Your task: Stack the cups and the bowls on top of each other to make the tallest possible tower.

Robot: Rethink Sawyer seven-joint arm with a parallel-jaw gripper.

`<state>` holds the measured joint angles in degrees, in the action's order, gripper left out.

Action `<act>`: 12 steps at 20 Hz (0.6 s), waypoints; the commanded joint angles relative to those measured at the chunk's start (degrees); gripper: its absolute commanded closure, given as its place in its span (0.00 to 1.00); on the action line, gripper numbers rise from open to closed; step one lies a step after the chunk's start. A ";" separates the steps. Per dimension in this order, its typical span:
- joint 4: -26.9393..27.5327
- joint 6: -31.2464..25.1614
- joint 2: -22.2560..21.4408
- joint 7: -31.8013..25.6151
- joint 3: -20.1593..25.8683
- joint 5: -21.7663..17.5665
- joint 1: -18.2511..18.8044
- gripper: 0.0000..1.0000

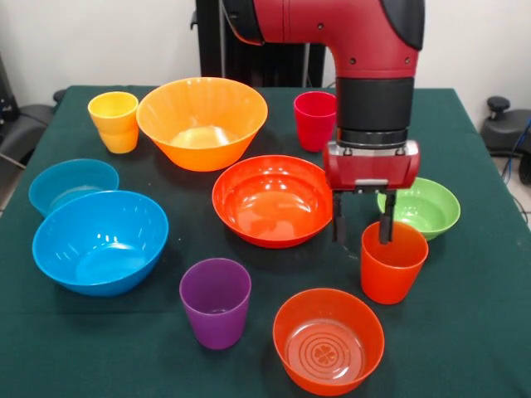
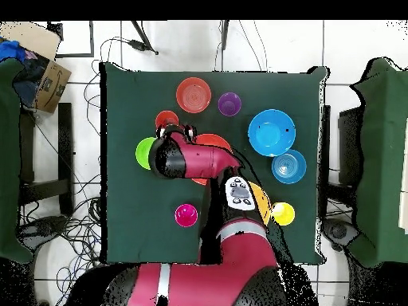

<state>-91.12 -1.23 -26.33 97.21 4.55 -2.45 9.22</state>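
My gripper hangs open at the orange-red cup, which stands upright at the front right. One finger is inside the cup's mouth and the other is outside its rim. In the overhead view the gripper is beside that cup. The purple cup, crimson cup and yellow cup stand apart, each alone. The wide red-orange bowl is just left of the gripper. The small green bowl is behind the orange-red cup. No tower shows.
The large orange-yellow bowl is at the back. The large blue bowl and small blue bowl are at the left. The small translucent orange bowl is at the front edge. All rest on the green tablecloth.
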 commanded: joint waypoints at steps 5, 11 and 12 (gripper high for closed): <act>3.62 0.27 3.87 4.90 -1.48 -2.68 -1.89 0.00; 4.75 3.01 6.25 6.04 0.57 -2.26 -1.75 0.00; 4.86 3.27 6.45 6.13 0.95 -2.25 -1.70 0.00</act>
<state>-89.76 -0.84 -22.84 97.21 1.82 -2.44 8.41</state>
